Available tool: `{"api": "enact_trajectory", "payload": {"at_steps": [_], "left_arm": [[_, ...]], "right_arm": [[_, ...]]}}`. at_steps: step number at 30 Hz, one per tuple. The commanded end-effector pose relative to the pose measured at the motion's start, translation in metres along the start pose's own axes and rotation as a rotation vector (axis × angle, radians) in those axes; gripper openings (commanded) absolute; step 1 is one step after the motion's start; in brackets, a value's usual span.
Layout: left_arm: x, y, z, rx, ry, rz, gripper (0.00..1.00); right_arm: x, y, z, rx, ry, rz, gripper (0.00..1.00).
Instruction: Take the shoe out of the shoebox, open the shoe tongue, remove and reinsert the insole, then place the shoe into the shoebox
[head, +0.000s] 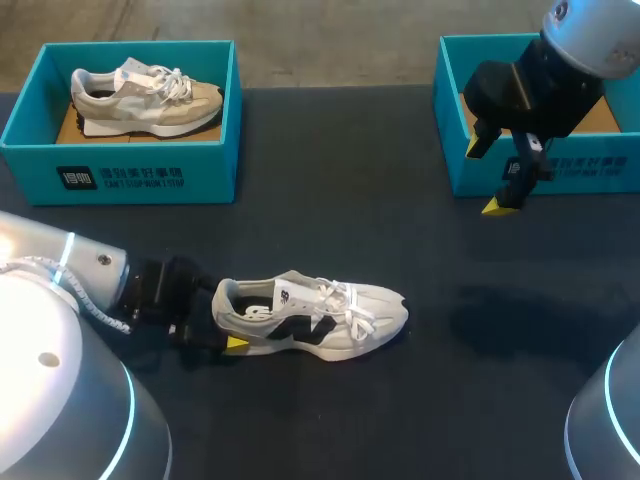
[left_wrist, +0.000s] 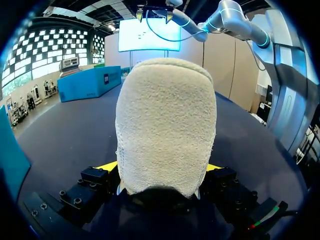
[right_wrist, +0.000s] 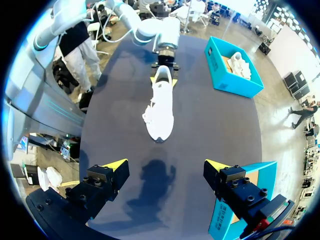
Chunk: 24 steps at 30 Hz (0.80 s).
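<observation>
A white and grey shoe (head: 320, 315) with black side marks lies on its sole mid-table, toe pointing right. My left gripper (head: 222, 335) is at its heel, one yellow tip showing on the near side. In the left wrist view the heel (left_wrist: 167, 125) fills the gap between both fingers, and the left gripper (left_wrist: 160, 167) is shut on it. My right gripper (head: 485, 178) hangs open and empty above the table in front of the right shoebox (head: 545, 175). Its wrist view shows the open right gripper (right_wrist: 165, 167) high over the shoe (right_wrist: 161, 107).
A second teal shoebox (head: 120, 175) at the back left holds a beige shoe (head: 145, 98). The right shoebox stands at the back right edge, partly hidden by my right arm. Dark table surface lies between the boxes and in front of the shoe.
</observation>
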<state>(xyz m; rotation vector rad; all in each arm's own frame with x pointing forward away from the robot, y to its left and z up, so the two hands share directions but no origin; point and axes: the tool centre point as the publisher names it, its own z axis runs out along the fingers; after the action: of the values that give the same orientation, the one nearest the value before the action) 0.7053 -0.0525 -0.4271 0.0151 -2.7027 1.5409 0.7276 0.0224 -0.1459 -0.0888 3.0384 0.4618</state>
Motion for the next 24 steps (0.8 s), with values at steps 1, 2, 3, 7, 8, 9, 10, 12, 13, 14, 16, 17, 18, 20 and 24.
{"api": "enact_trajectory", "payload": {"at_steps": [1,2,3,7,8,9,10,12,13,14,16,17,18,20,24], "left_arm": [[-0.005,0.004,0.002,-0.003,0.0,0.001,0.0],[-0.005,0.004,0.002,-0.003,0.0,0.001,0.0],[-0.005,0.004,0.002,-0.003,0.0,0.001,0.0],[-0.005,0.004,0.002,-0.003,0.0,0.001,0.0],[-0.005,0.004,0.002,-0.003,0.0,0.001,0.0],[-0.005,0.004,0.002,-0.003,0.0,0.001,0.0],[-0.005,0.004,0.002,-0.003,0.0,0.001,0.0],[-0.005,0.004,0.002,-0.003,0.0,0.001,0.0],[-0.005,0.004,0.002,-0.003,0.0,0.001,0.0],[-0.005,0.004,0.002,-0.003,0.0,0.001,0.0],[-0.005,0.004,0.002,-0.003,0.0,0.001,0.0],[-0.005,0.004,0.002,-0.003,0.0,0.001,0.0],[-0.005,0.004,0.002,-0.003,0.0,0.001,0.0],[-0.005,0.004,0.002,-0.003,0.0,0.001,0.0],[-0.005,0.004,0.002,-0.003,0.0,0.001,0.0]], "right_arm": [[-0.001,0.001,0.001,0.003,0.002,0.001,1.0],[-0.001,0.001,0.001,0.003,0.002,0.001,1.0],[-0.001,0.001,0.001,0.003,0.002,0.001,1.0],[-0.001,0.001,0.001,0.003,0.002,0.001,1.0],[-0.001,0.001,0.001,0.003,0.002,0.001,1.0],[-0.001,0.001,0.001,0.003,0.002,0.001,1.0],[-0.001,0.001,0.001,0.003,0.002,0.001,1.0],[-0.001,0.001,0.001,0.003,0.002,0.001,1.0],[-0.001,0.001,0.001,0.003,0.002,0.001,1.0],[-0.008,0.003,0.004,0.007,-0.021,0.058,1.0],[-0.02,0.009,0.01,0.007,-0.032,0.147,1.0],[-0.025,0.013,0.011,0.015,-0.054,0.195,1.0],[-0.031,0.017,0.012,0.006,-0.063,0.226,1.0],[-0.039,0.025,0.014,0.067,-0.072,0.273,1.0],[-0.055,0.045,0.02,0.071,-0.106,0.38,1.0]]}}
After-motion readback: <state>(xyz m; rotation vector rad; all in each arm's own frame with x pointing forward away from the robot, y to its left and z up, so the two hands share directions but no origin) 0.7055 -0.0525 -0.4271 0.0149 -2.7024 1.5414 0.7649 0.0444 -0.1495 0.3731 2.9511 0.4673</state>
